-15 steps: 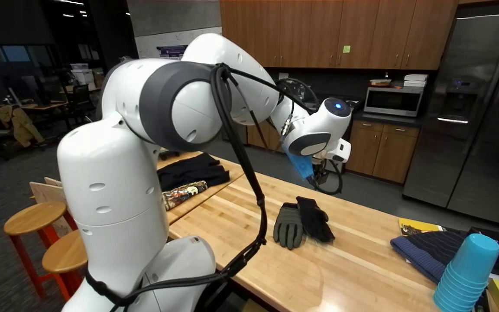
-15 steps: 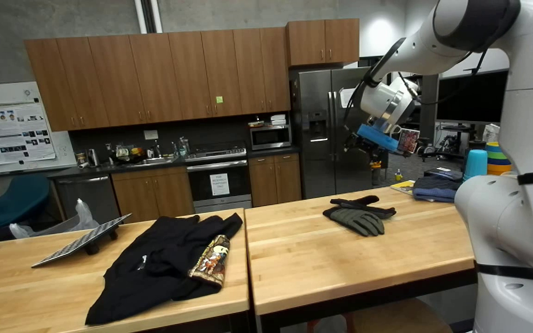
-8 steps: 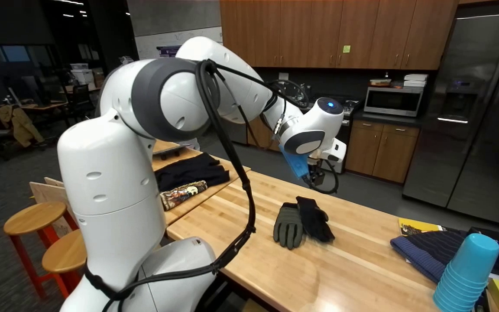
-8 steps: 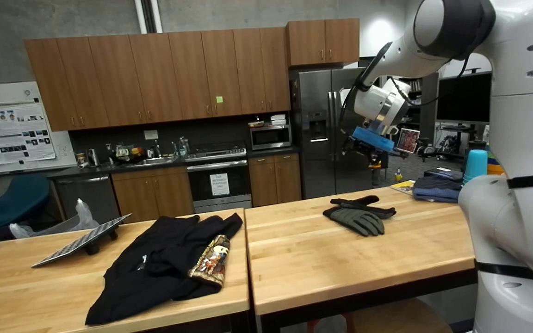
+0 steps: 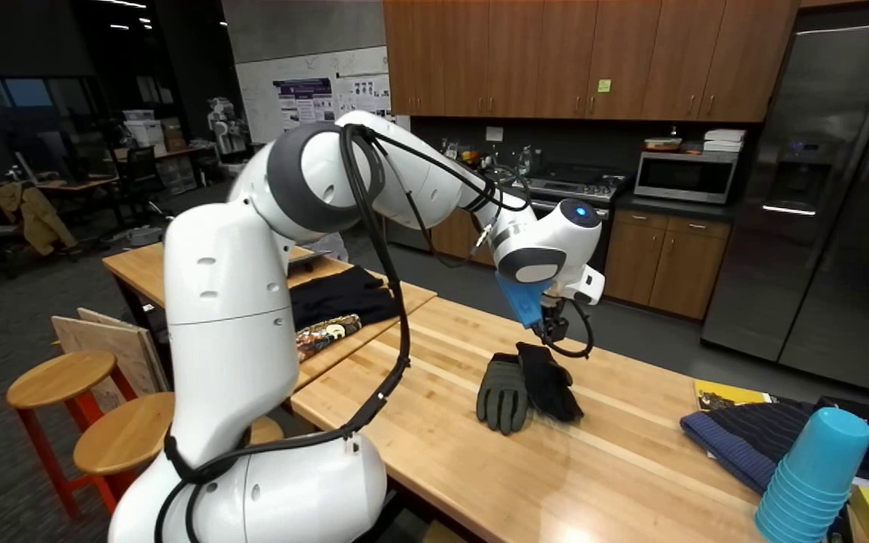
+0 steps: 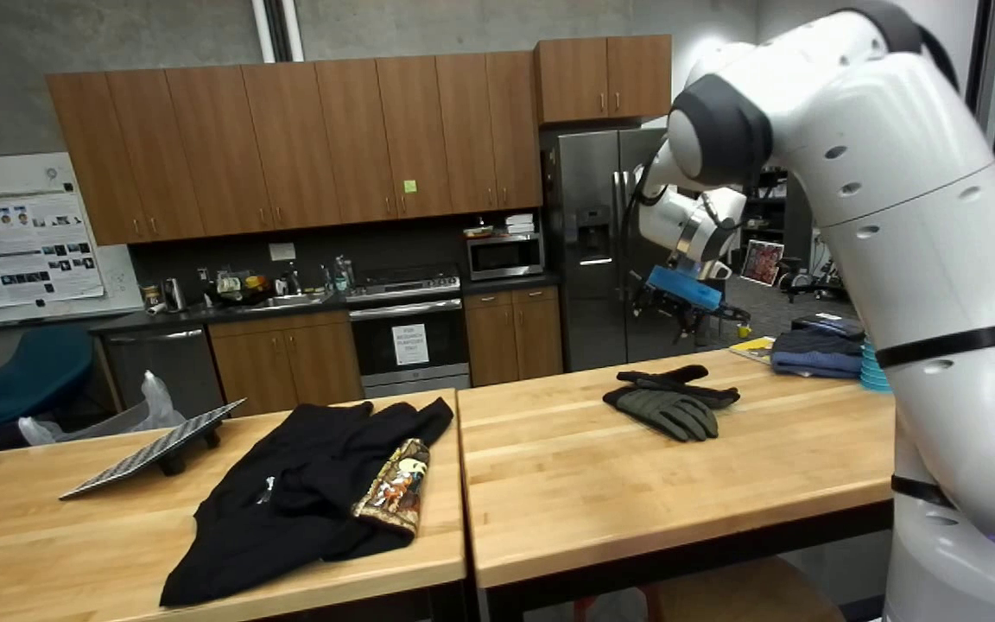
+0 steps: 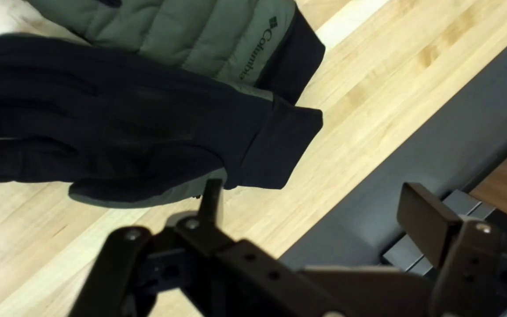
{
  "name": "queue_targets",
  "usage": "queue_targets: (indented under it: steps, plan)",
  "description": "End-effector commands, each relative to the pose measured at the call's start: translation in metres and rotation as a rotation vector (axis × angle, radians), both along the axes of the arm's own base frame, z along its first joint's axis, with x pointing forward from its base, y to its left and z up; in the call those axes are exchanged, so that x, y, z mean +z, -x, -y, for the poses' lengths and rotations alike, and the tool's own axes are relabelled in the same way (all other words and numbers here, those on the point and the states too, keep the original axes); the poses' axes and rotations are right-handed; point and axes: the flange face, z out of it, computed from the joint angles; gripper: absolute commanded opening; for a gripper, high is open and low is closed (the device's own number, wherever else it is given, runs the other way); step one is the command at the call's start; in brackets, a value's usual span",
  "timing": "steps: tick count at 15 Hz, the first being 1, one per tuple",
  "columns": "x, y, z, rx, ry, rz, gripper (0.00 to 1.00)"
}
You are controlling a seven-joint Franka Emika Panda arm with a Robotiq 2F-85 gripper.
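Green glove (image 7: 209, 35): on the table (image 6: 653, 484), lettered "Columbia". Black glove (image 7: 165, 119): beside it, overlapping its edge. Gripper (image 7: 310, 198): one, raised near the black glove's wrist end, jaws wide apart, nothing held. Striped knit (image 5: 740, 441), blue cups (image 5: 808, 475) in a stack: same table, well apart from the gloves. Fridge (image 5: 781, 196): steel, beyond the table in both exterior views. Black garment (image 6: 316, 492): adjoining table (image 6: 22, 553)

Uneven indoor light, pale glare on the tabletop (image 5: 566, 501), wrist-view gripper (image 7: 314, 197) softly blurred

two gloves (image 7: 170, 101), one microwave (image 5: 683, 176), one fridge (image 5: 804, 249)
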Motion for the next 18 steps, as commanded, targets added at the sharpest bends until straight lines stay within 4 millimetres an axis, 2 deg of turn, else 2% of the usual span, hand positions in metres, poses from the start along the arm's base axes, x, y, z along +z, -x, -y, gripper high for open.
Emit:
queue_targets:
  steps: [1, 2, 3, 4, 5, 7, 10, 14, 18]
  plan:
    - [-0.041, -0.055, 0.014, 0.032, 0.044, -0.022, 1.0]
    - [-0.046, -0.067, 0.017, 0.05, 0.063, -0.023, 1.0]
    - [-0.038, -0.078, 0.021, 0.032, 0.098, 0.003, 1.0]
    - [-0.036, -0.054, 0.013, 0.037, 0.086, -0.006, 1.0]
    - [-0.043, -0.067, 0.013, 0.042, 0.104, -0.004, 1.0]
    - [-0.044, -0.078, 0.015, 0.046, 0.11, 0.004, 1.0]
    - [-0.037, -0.079, 0.019, 0.041, 0.109, 0.017, 1.0]
    - [-0.037, -0.08, 0.018, 0.043, 0.109, 0.018, 1.0]
    - [-0.039, -0.083, 0.002, 0.17, 0.213, 0.032, 1.0]
